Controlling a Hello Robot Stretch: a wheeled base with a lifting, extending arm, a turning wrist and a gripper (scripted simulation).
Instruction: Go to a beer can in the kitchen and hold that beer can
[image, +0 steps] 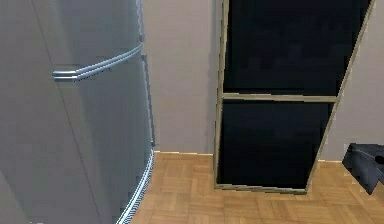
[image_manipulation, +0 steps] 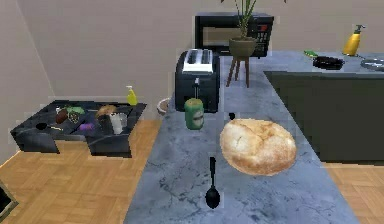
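Counter (image_manipulation: 170, 175): grey, wood floor (image_manipulation: 80, 185) beside.
Toaster (image_manipulation: 197, 75): green can (image_manipulation: 194, 113) just before it; loaf (image_manipulation: 258, 146), spoon (image_manipulation: 212, 188) farther off.
Fridge (image: 80, 110): steel.

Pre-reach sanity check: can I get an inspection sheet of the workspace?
surface: grey countertop, in the arm side view.
job's things: green can, upright on the countertop, just in front of the black toaster.
clutter: round bread loaf to the can's right; black spoon nearer the camera; yellow bottle at the far end.
gripper: nothing seen.
cables: nothing seen.
surroundings: low dark table with small items, on a wooden floor; potted plant and microwave behind the toaster; grey fridge and dark framed panel ahead.
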